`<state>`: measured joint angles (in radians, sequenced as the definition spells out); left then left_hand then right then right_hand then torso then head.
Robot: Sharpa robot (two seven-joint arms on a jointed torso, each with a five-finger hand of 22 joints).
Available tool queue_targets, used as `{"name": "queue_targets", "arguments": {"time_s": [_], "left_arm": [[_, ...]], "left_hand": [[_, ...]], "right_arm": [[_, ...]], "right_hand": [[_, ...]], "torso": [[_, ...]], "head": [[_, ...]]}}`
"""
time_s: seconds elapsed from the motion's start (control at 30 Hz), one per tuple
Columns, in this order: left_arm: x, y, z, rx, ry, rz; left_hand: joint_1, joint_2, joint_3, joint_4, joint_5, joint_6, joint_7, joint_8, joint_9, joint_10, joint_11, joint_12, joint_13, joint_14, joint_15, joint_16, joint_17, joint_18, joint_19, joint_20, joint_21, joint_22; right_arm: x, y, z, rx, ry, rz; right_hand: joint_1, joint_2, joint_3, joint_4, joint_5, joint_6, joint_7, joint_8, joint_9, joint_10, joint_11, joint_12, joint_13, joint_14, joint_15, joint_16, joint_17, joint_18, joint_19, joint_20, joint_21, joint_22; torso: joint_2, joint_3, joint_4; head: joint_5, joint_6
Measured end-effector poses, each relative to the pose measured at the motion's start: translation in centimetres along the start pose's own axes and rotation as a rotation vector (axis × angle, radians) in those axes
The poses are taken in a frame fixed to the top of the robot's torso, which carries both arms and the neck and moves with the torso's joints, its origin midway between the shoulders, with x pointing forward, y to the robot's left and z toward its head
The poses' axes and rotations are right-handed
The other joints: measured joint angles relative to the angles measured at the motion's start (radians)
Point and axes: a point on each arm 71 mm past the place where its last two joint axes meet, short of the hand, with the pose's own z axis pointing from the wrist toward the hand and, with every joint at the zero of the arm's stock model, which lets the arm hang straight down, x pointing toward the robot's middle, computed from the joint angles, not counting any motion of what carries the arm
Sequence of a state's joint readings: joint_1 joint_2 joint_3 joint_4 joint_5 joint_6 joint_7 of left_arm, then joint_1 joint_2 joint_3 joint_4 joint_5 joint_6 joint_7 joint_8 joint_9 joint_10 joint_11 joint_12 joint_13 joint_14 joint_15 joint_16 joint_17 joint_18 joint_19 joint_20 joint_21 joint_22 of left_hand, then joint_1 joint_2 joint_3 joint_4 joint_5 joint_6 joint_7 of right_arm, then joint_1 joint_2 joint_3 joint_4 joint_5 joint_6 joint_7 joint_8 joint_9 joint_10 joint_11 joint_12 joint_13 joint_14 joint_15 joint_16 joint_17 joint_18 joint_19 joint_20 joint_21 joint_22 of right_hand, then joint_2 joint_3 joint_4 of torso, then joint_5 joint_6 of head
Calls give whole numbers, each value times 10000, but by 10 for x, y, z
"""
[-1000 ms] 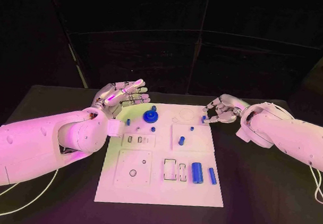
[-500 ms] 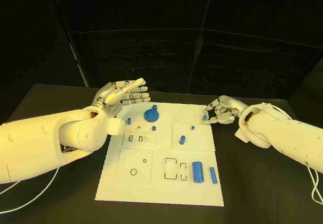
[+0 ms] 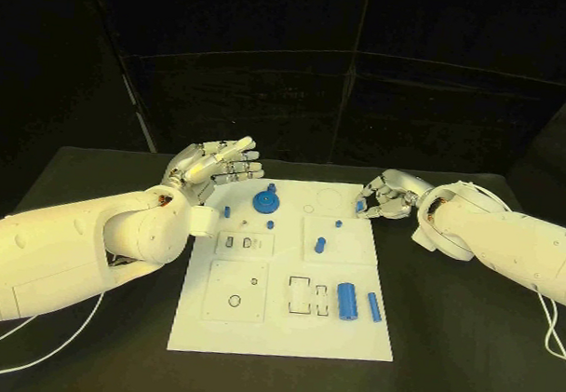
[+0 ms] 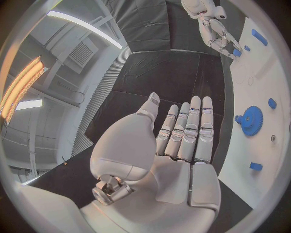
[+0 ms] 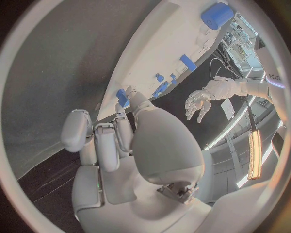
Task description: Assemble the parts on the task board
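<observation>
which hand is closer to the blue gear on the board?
Left. The left hand hovers open just off the board's far left corner beside the blue gear; the right hand is across the board.

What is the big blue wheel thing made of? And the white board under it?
The blue wheel looks like plastic: one even, matte blue all over, with small teeth around its rim in the left wrist view. The task board also seems to be plastic or painted sheet: flat, smooth white, with neatly cut slots and holes. It could be coated metal; the pictures cannot settle that.
</observation>
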<state>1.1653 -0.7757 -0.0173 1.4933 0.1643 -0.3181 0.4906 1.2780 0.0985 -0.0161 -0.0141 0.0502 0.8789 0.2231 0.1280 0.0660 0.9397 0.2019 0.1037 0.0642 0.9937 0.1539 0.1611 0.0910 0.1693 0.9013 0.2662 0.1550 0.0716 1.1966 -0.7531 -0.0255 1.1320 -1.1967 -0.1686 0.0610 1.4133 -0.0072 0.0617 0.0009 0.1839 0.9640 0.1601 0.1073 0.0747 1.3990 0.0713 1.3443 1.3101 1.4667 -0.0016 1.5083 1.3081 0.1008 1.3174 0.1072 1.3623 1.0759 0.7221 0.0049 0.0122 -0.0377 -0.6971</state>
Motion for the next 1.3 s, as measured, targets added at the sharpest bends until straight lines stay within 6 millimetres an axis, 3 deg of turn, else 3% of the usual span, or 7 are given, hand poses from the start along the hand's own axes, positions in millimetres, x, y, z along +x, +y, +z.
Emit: {"name": "queue_targets", "arguments": {"time_s": [0.4,0.7,0.87,1.1,1.3], "left_arm": [[0,0,0,-11,-8,4],[0,0,0,-22,-8,3],[-1,0,0,-27,-16,7],[-2,0,-1,-29,-40,17],[-6,-1,-2,-21,-91,40]], "left_hand": [[0,0,0,0,0,0,0,0,0,0,0,0,0,0,0,-5,1,0,0,0,0,0],[0,0,0,0,0,0,0,0,0,0,0,0,0,0,0,-4,1,0,0,0,-38,1],[0,0,-1,0,0,0,0,0,0,0,0,0,0,0,0,-4,1,0,0,0,-39,1],[0,0,-1,1,0,0,0,0,0,0,0,0,0,0,0,-3,2,0,0,0,-39,1],[0,0,-1,1,0,0,0,0,0,0,0,0,0,0,0,-3,2,0,0,0,-39,2]], "right_arm": [[1,0,1,16,25,-38],[1,1,2,-4,-76,-51],[-1,3,2,-102,-397,-68],[-5,14,-5,-624,-1173,-75],[-2,41,-15,-1410,-1568,-19]], "right_hand": [[-82,164,30,30,-1,401,-136,116,9,71,-71,32,1,-6,-6,-1,-2,0,71,-71,0,40],[-188,368,183,187,-36,986,-338,376,21,233,-233,178,-8,2,-186,40,-3,0,162,-162,83,164],[-235,477,234,240,-42,1020,-341,466,34,286,-287,221,-11,1,-257,40,-4,0,232,-232,87,241],[-197,519,330,158,134,1020,-342,464,34,300,-376,234,6,1,-327,77,-4,0,269,-269,123,286],[-172,541,357,183,201,1017,-344,454,34,300,-376,228,5,1,-326,77,-5,-1,305,-305,122,285]], "torso": [[-4,7,-12],[-4,8,-12],[-4,6,-12],[-16,4,-13],[-36,-17,-31]], "head": [[-14,-15],[-45,-11],[-66,-1],[-39,24],[-38,41]]}}
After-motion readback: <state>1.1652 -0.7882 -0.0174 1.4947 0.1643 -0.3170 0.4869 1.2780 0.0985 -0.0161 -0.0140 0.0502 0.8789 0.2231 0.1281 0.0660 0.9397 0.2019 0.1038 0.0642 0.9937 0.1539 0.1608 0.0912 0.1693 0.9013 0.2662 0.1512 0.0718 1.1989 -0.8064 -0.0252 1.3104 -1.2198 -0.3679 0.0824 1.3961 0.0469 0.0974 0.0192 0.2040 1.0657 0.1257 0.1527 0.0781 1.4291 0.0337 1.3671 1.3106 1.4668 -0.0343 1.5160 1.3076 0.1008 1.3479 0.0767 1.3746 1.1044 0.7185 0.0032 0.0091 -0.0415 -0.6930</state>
